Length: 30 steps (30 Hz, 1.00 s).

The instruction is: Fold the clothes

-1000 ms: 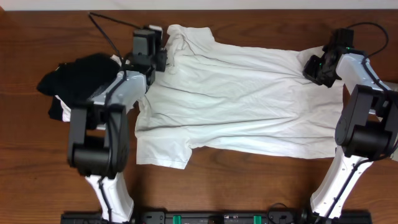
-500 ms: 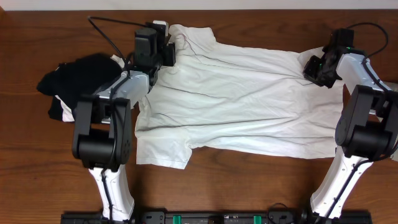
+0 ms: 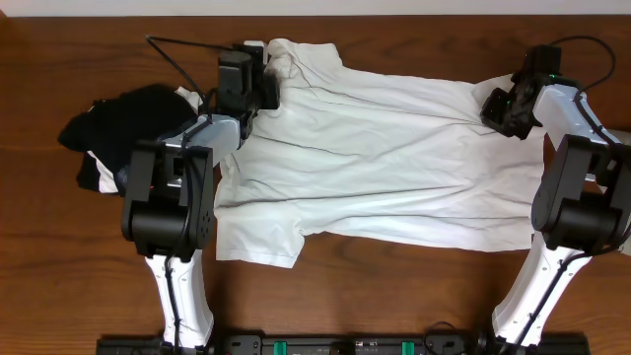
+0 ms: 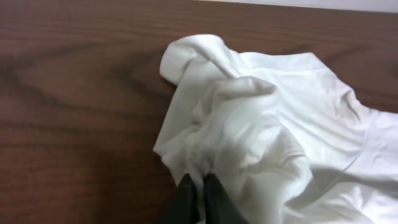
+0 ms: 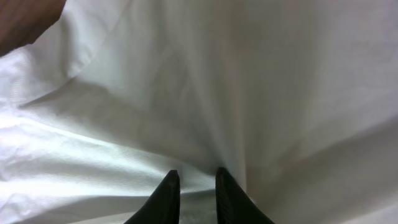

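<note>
Across worktop (image 3: 59, 266), white T-shirt (image 3: 385, 158) lying spread flat, sleeves toward left, hem toward right. My left hand (image 4: 200, 186) pinching bunched cloth at far left sleeve, fingers closed tight on it. My right hand (image 5: 196, 186) resting on shirt fabric at far right corner, fingers nearly together. Black garments (image 3: 128, 123) sitting heaped beside my left arm.

The right gripper (image 5: 196, 190) rests part open on the white shirt (image 5: 249, 74) (brown table (image 5: 25, 18) peeks top left).
</note>
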Motion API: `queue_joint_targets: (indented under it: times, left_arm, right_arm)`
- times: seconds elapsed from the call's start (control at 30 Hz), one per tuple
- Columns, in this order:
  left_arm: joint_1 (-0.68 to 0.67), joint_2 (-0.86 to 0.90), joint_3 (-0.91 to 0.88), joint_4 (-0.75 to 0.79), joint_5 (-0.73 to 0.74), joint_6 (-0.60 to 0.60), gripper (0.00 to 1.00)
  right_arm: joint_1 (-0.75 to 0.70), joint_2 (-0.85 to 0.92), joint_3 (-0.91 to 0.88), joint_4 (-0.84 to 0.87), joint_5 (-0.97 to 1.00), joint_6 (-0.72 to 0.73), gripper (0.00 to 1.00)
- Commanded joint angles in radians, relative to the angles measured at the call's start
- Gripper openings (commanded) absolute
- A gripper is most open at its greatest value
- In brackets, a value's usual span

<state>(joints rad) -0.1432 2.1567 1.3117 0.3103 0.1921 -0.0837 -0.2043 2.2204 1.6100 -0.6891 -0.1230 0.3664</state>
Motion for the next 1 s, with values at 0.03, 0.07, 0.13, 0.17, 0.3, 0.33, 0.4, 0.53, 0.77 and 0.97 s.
queue_joint_targets:
  times: [0.03, 0.07, 0.13, 0.17, 0.3, 0.33, 0.4, 0.53, 0.77, 0.97]
  left_arm:
    - [0.043, -0.005, 0.016, 0.002, -0.055, -0.004, 0.06]
    - [0.058, -0.011, 0.018, 0.002, -0.069, -0.004, 0.06]
    - [0.087, -0.022, 0.025, 0.002, -0.080, -0.004, 0.06]
    - [0.104, -0.026, 0.031, 0.000, -0.080, -0.004, 0.06]
    - [0.159, -0.027, 0.063, -0.022, -0.079, -0.035, 0.06]
    - [0.170, -0.027, 0.065, -0.020, -0.079, -0.035, 0.06]
    - [0.186, -0.027, 0.069, -0.020, -0.080, -0.034, 0.06]
    - [0.211, -0.027, 0.069, -0.024, -0.080, -0.034, 0.11]
    - [0.215, -0.048, 0.070, -0.062, -0.079, -0.042, 0.56]
    - [0.215, -0.195, 0.070, -0.258, -0.076, -0.042, 0.77]
  right_arm:
    - [0.003, 0.082, -0.060, -0.039, 0.044, -0.005, 0.20]
    - [0.003, 0.082, -0.060, -0.040, 0.043, -0.005, 0.20]
    - [0.003, 0.082, -0.060, -0.041, 0.044, -0.005, 0.20]
    - [0.003, 0.082, -0.060, -0.040, 0.043, -0.005, 0.20]
    - [0.003, 0.082, -0.060, -0.037, 0.044, -0.005, 0.20]
    - [0.003, 0.082, -0.060, -0.037, 0.044, -0.005, 0.19]
    - [0.003, 0.082, -0.060, -0.037, 0.044, -0.005, 0.20]
    - [0.003, 0.082, -0.060, -0.035, 0.044, -0.005, 0.21]
    - [-0.003, 0.082, -0.060, 0.007, 0.043, -0.089, 0.33]
    - [-0.033, 0.035, -0.033, 0.009, -0.090, -0.271, 0.35]
